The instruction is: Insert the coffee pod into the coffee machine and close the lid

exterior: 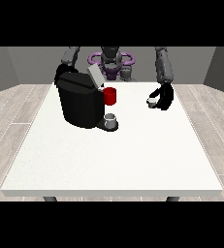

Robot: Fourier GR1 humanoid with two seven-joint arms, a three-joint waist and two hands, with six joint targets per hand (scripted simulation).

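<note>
Front view, left to right.

Table (108, 164): large, white, wood-plank floor around it.

Hand at the view's left: arm comes down behind the coffee machine (79, 101); the hand itself is hidden by the machine body, so I can't tell how its fingers lie.

Coffee machine: black, boxy, on the left-centre of the table, toward the robot's side. Lid (95, 76) is up, a grey flap tilted back at the machine's top right corner. Not closed.

Red pod holder: just right of the machine's upper front. Looks like it sits at the machine's spout area.

Grey cup (111, 119): small, upright, on the machine's dark base tray at the lower right of the body, directly below the red pod holder.

Bare table between the machine and the other hand.

Hand at the view's right (163, 97): black, hanging down from the grey forearm, low over the table's far right area. Fingers curled round the coffee pod (152, 100), a small pale item at the hand's view-left side. Pod is in that hand, well apart from the machine, so not inserted. Can't tell whether pod or hand touches the table.

Robot torso is at top centre behind the table, with a purple ring at its waist.
</note>
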